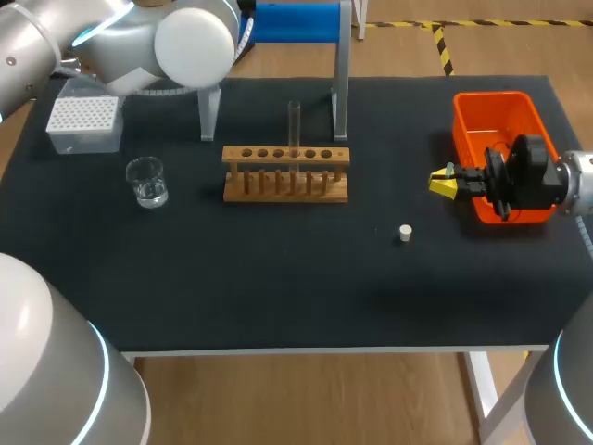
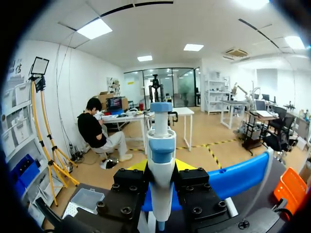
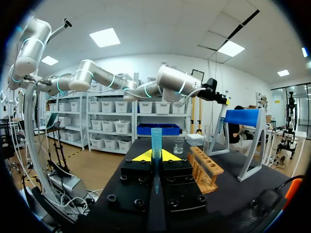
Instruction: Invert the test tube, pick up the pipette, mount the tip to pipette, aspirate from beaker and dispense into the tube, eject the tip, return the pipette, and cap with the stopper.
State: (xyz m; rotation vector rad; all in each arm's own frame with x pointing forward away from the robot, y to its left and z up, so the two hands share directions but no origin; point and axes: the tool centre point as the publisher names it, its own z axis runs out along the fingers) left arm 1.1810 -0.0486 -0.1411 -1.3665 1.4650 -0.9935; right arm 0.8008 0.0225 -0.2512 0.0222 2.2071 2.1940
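Black table (image 1: 278, 278); left gripper (image 2: 161, 167) clamped on pipette (image 2: 161, 141), right gripper (image 1: 444, 183) clamped on tip (image 3: 156, 138), right by orange bin (image 1: 491, 97); risk: misaligned mount skews or drops tip.

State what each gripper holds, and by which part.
The left gripper grips the pipette by its body; the right gripper grips a pipette tip by its narrow half, wide end free.
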